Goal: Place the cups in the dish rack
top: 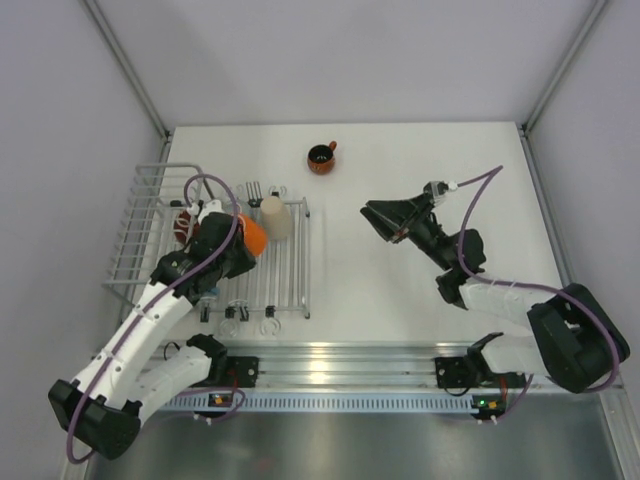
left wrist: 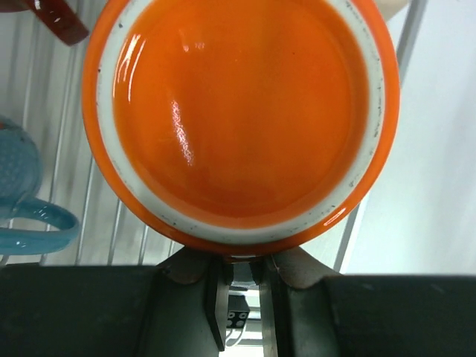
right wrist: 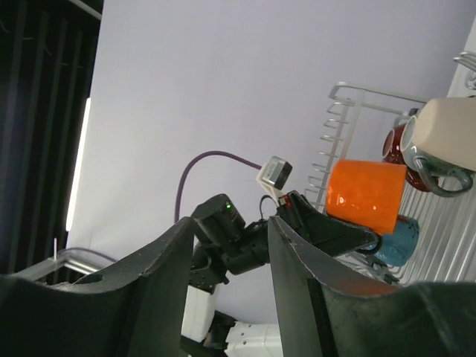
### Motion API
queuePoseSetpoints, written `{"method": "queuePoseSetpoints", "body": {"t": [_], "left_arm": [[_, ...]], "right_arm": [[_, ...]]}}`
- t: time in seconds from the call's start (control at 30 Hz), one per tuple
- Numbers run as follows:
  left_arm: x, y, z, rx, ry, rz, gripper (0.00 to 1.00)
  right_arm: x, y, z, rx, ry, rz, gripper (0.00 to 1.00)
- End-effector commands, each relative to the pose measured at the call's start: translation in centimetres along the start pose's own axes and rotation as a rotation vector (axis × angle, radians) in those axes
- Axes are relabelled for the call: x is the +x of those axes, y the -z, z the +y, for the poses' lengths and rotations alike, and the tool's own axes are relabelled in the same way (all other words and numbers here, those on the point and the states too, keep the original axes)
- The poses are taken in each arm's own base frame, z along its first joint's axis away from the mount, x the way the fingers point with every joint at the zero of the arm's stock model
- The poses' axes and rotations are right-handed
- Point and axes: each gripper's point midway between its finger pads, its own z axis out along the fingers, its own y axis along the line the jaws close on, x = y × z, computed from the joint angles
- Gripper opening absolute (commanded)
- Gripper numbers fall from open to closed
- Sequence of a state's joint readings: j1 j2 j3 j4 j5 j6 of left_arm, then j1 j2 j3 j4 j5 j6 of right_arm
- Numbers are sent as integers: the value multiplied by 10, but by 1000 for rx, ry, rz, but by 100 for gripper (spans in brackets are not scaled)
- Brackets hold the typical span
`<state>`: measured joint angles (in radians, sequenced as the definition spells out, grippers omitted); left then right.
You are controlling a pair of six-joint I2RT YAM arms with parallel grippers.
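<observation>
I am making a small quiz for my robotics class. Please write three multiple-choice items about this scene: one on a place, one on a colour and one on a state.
1. Where is the small dark red mug?
A) on the table, outside the dish rack
B) inside the rack
C) in the right gripper

2. What colour is the mug that the left gripper holds?
A) cream
B) grey-blue
C) orange

3. In what state is the right gripper?
A) open and empty
B) shut on a mug
C) shut on nothing

Answers:
1 A: it stands alone on the table beyond the rack.
2 C: the orange mug fills the left wrist view.
3 A: its jaws stand apart with nothing between them.
</observation>
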<state>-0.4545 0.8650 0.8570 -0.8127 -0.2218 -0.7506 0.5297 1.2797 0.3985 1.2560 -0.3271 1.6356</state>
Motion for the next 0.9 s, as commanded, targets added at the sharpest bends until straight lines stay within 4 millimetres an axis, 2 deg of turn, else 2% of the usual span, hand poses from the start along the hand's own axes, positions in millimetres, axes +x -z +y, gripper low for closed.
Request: {"method": "queuePoseSetpoints", "body": {"t": [0.0,0.03,0.07,0.17,0.2,0.27,0.5,0.87], "left_arm": [[-15,4,7,-54,26,-78,0],[-14,4,10,-68,28,-77,0],[-13,4,13,-79,30,-76,0],[-5,-1,19,-106,20,-57,0],[0,-4,21,-113,19,-44,0],[6,-6,21,-109,26,-19,0],[18,-6,27,-148,53,-5,0],[44,-22,49,-243,122,36,0]], "right_arm": [[7,11,60,-220,128,19,46],[7,13,65,-228,153,16,45],[6,12,60,-194,153,15,46],[6,15,62,-166,205,5,47],[2,14,51,-112,211,-5,48],[0,18,55,-99,229,-15,48],[-13,32,33,57,251,-54,47],[-21,46,36,64,240,-61,46]]}}
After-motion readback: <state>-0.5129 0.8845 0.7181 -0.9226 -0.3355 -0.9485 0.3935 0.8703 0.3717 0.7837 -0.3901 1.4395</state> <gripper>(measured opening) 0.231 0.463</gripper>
